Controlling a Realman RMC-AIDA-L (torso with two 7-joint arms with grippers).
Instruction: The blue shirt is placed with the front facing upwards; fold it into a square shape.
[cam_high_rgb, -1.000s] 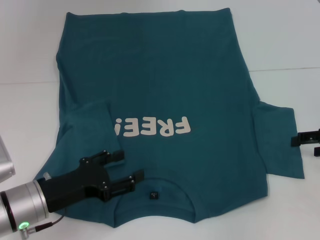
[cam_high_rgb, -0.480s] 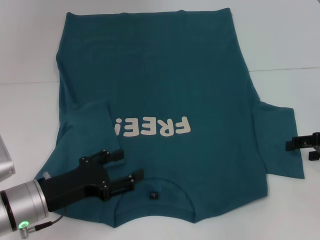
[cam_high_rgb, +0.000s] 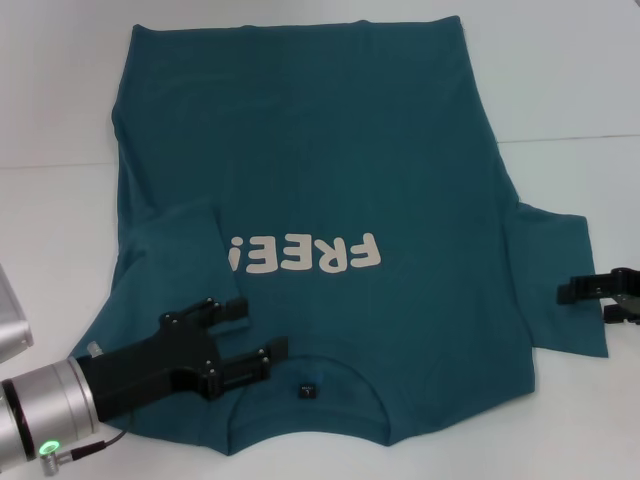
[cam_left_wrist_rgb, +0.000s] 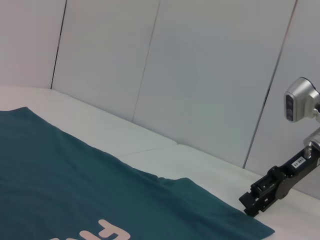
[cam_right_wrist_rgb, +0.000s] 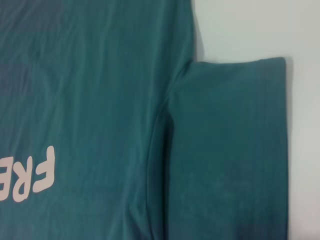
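From the head view I see the left gripper (cam_high_rgb: 262, 335) reaching in from the near left corner, low over the blue shirt (cam_high_rgb: 330, 160), near its collar and the folded-in left sleeve. Its two black fingers (cam_high_rgb: 255, 362) stand apart and hold nothing; cloth shows between them. The shirt lies flat on the white counter (cam_high_rgb: 560, 80), front up, with the lettering "FREE!" (cam_high_rgb: 305, 256) facing away from me. The right gripper (cam_high_rgb: 588, 300) comes in from the right edge, over the outer hem of the spread right sleeve; its fingers are open.

In the left wrist view, I see the shirt's surface stretching across the counter, and the right gripper (cam_left_wrist_rgb: 255, 202) low just beside the sleeve corner.

In the right wrist view, I see only the right sleeve (cam_right_wrist_rgb: 230, 150) lying flat below the camera, beside the shirt body.
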